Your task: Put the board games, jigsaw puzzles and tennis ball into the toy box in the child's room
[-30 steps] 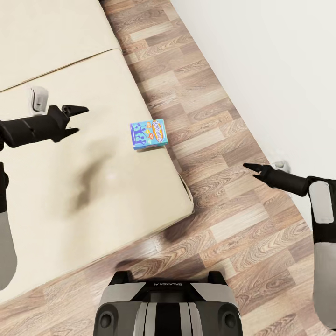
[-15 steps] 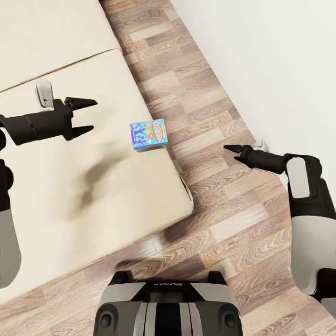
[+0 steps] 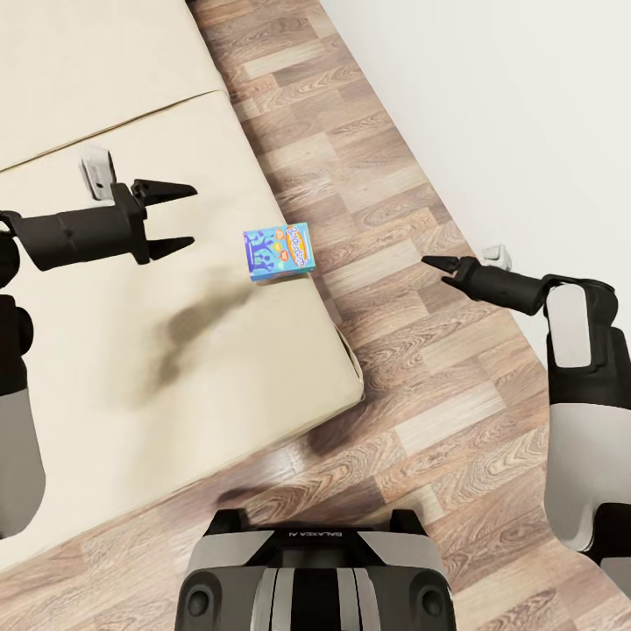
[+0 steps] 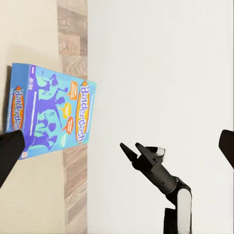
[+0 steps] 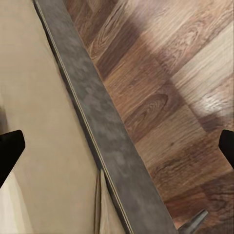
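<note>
Left gripper (image 3: 173,219) spread wide, empty, hovered over bed (image 3: 105,368), tips aimed at Balderdash board game (image 3: 278,251) near but apart. Game lay flat at mattress edge, long axis across bed toward floor (image 3: 421,386). Right gripper (image 3: 441,266) over floor, spread of jaws unclear.

A blue board game (image 3: 279,251) box marked "Balderdash" (image 4: 51,117), printed with darker blue figures and orange speech bubbles, lies flat on the bed (image 3: 105,350). It sits close to the mattress's side edge, next to the wooden floor. The bed has a plain beige mattress with a seam across it.
</note>
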Available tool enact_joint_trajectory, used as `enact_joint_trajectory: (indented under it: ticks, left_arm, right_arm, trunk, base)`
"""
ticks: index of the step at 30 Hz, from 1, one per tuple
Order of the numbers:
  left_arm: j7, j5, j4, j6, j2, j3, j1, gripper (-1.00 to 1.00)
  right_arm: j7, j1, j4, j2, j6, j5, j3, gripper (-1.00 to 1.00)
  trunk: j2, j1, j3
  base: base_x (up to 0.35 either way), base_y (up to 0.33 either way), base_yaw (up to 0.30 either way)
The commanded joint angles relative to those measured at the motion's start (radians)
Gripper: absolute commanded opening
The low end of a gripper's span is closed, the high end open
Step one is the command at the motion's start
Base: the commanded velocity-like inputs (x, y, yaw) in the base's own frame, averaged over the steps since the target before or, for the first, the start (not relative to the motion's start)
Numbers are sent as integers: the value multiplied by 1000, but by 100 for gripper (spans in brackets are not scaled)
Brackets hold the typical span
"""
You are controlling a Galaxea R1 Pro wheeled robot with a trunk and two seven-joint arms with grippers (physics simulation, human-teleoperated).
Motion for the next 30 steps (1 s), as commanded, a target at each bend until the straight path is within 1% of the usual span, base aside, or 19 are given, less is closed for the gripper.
enact_joint_trajectory:
  ticks: [1,2,5,6,7,9,12,14,15,16,19,20,23,27,28,30]
  left_arm:
    - [15,27,0,2,0,0,-2,100]
    - [15,27,0,2,0,0,-2,100]
    - [24,63,0,2,-1,-2,-11,100]
    - [26,72,0,2,-2,-3,-19,100]
    - [26,72,0,2,-2,-3,-19,100]
    - [30,87,0,2,-7,-4,-40,100]
    - [48,116,1,2,-22,-4,-78,100]
    - [78,137,1,2,-37,-5,-101,100]
    - [78,137,1,2,-37,-5,-101,100]
    - [96,146,1,1,-46,-5,-111,100]
    - [149,150,2,1,-74,-4,-133,100]
    - [149,150,2,1,-74,-4,-133,100]
    - [180,150,4,1,-93,-3,-145,100]
    - [200,150,6,1,-100,-2,-153,100]
    - [200,150,6,1,-100,-2,-153,100]
    - [205,150,6,1,-101,-2,-155,100]
  right_arm:
    - [10,-1,-2,0,4,2,-1,100]
    - [10,-1,-2,0,4,2,-1,100]
    - [10,-1,-4,0,4,-23,0,100]
    - [10,-1,-2,0,4,-33,0,100]
    - [10,-1,-2,0,4,-33,0,100]
    - [10,-2,1,1,4,-51,-1,100]
    - [10,-8,24,4,4,-71,-3,100]
    - [11,-12,56,7,4,-81,-3,100]
    - [11,-12,56,7,4,-81,-3,100]
    - [11,-14,73,8,4,-88,-3,100]
    - [11,-28,126,15,4,-120,-3,100]
    - [11,-28,126,15,4,-120,-3,100]
    - [11,-42,175,18,4,-170,-3,100]
    - [12,-51,214,14,4,-233,-2,100]
    - [12,-51,214,14,4,-233,-2,100]
    - [12,-54,223,13,4,-255,-1,100]
  trunk:
    - [-7,4,-4]
    - [-14,8,-7]
    - [-35,19,-16]
    - [-42,23,-19]
    - [-49,27,-22]
    - [-63,35,-29]
    - [-84,46,-38]
    - [-98,54,-44]
    - [-105,58,-47]
    - [-112,61,-51]
    - [-133,73,-60]
    - [-140,77,-63]
    - [-161,88,-73]
    - [-189,104,-85]
    - [-196,107,-88]
    - [-210,115,-94]
  base:
    - [0,0,0]
    - [0,0,0]
    - [0,0,0]
    - [0,0,0]
    - [0,0,0]
    - [0,0,0]
    - [0,0,0]
    - [0,0,0]
    - [0,0,0]
    - [0,0,0]
    - [0,0,0]
    - [0,0,0]
    - [0,0,0]
    - [0,0,0]
    - [0,0,0]
    - [0,0,0]
